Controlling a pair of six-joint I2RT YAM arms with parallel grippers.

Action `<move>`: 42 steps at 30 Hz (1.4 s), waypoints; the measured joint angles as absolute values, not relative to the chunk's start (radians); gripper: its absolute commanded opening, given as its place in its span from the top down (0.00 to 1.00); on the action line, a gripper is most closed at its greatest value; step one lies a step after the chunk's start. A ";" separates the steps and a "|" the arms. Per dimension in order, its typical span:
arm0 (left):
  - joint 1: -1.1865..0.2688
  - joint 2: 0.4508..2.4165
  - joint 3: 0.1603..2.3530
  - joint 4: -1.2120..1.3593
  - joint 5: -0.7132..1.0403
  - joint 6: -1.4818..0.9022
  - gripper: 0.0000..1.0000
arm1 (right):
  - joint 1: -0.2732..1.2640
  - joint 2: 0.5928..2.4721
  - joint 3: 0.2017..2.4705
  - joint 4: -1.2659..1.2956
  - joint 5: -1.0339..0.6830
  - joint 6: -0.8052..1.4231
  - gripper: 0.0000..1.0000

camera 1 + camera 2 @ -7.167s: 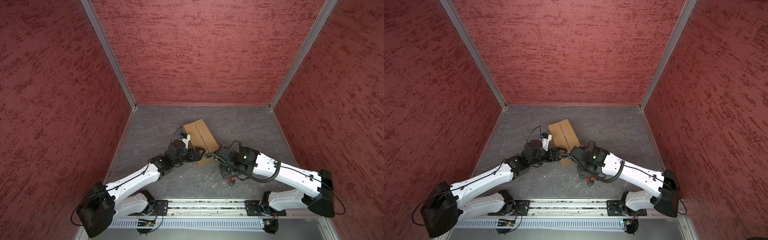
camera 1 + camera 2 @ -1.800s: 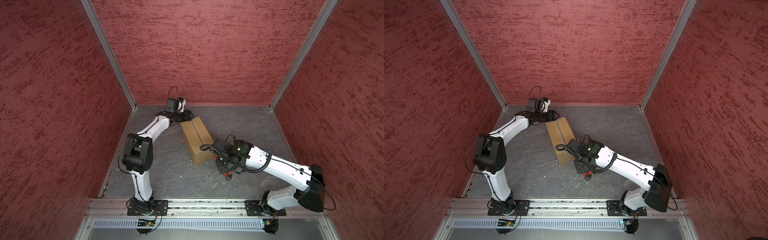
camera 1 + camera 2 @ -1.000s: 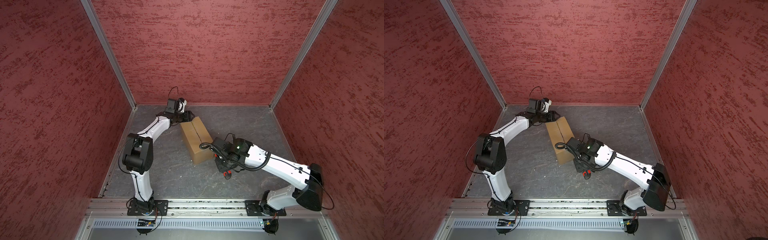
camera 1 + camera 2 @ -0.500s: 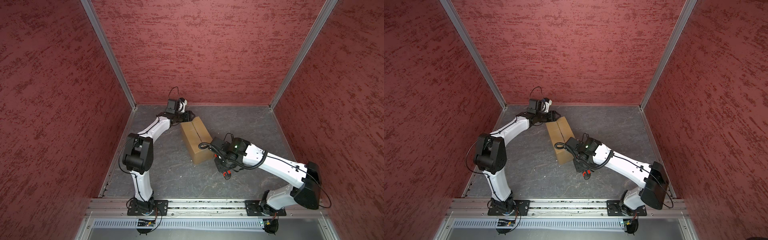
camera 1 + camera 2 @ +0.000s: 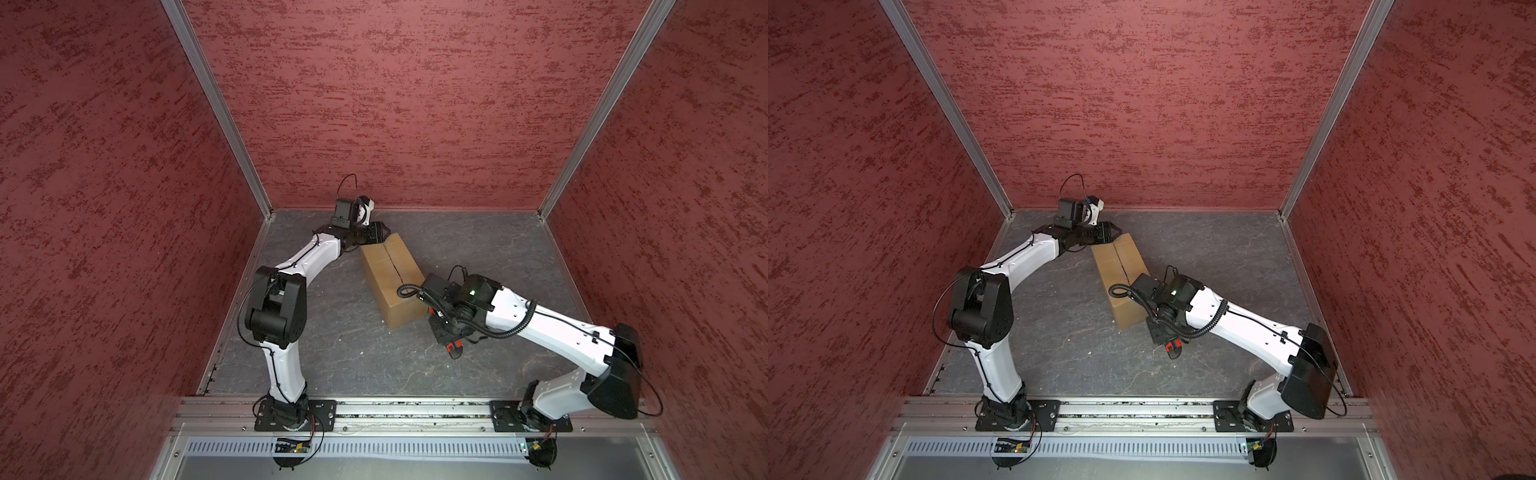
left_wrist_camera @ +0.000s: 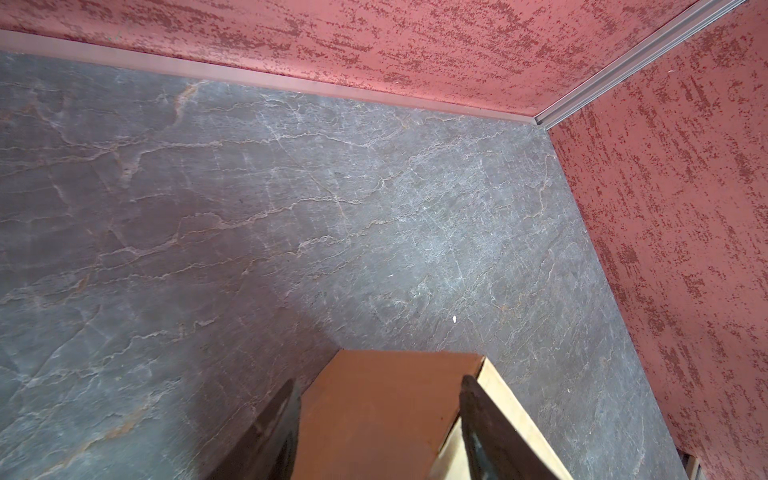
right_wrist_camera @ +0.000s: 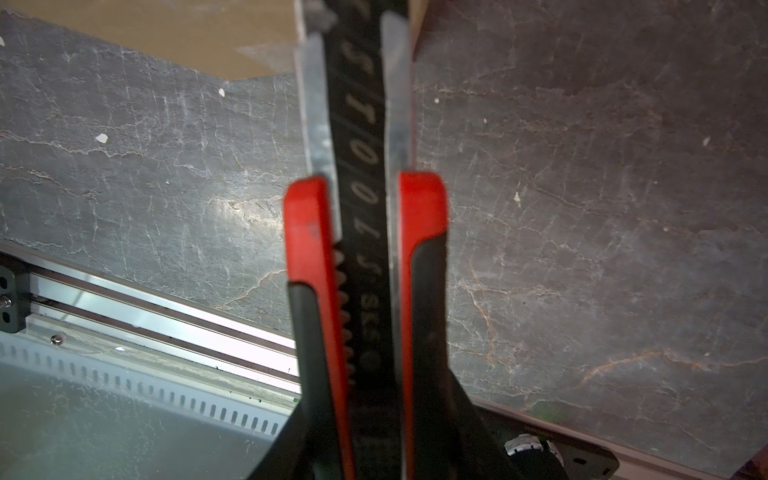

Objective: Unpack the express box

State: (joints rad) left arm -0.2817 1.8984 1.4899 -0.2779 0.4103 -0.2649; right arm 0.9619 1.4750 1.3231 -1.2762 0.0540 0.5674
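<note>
In both top views the oblong brown cardboard express box [image 5: 392,276] [image 5: 1121,282] lies on the grey stone-patterned floor [image 5: 478,249], flaps shut, contents hidden. The left gripper [image 5: 384,236] stands open-jawed at the box's far end. The right gripper [image 5: 446,332], by its near end, clamps a red-and-black utility knife [image 5: 454,348].

The left wrist view shows dark fingers [image 6: 274,432] straddling the box's end.

In the right wrist view the knife's front end overlaps the box's corner.

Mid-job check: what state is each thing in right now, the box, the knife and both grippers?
express box: flaps shut, lying flat on the table.
utility knife: clamped in the right gripper, pointing toward the box.
left gripper: open, fingers at the box's far end.
right gripper: shut on the utility knife.
</note>
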 measured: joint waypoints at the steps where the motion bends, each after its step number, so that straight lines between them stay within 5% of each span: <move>1: -0.282 1.898 1.488 -0.276 0.410 -0.266 0.40 | 0.962 1.475 1.325 -1.278 0.053 0.567 0.95; 21: -0.252 1.884 1.475 -0.283 0.435 -0.310 0.36 | 0.951 1.475 1.336 -1.282 0.048 0.546 0.95; 32: -0.115 1.603 1.359 -0.339 0.492 -0.320 0.35 | 0.949 1.475 1.332 -1.266 0.047 0.542 0.95; 35: -0.123 1.493 1.264 -0.341 0.497 -0.323 0.36 | 0.948 1.475 1.332 -1.262 0.046 0.542 0.95; 42: -0.249 1.231 0.975 -0.392 0.482 -0.355 0.56 | 0.947 1.475 1.332 -1.261 0.046 0.541 0.95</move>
State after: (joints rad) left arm -0.2485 1.2308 0.9749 -0.3916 0.4824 -0.3553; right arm 0.9470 1.4754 1.3319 -1.2613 0.0456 0.5411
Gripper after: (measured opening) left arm 0.459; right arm 0.402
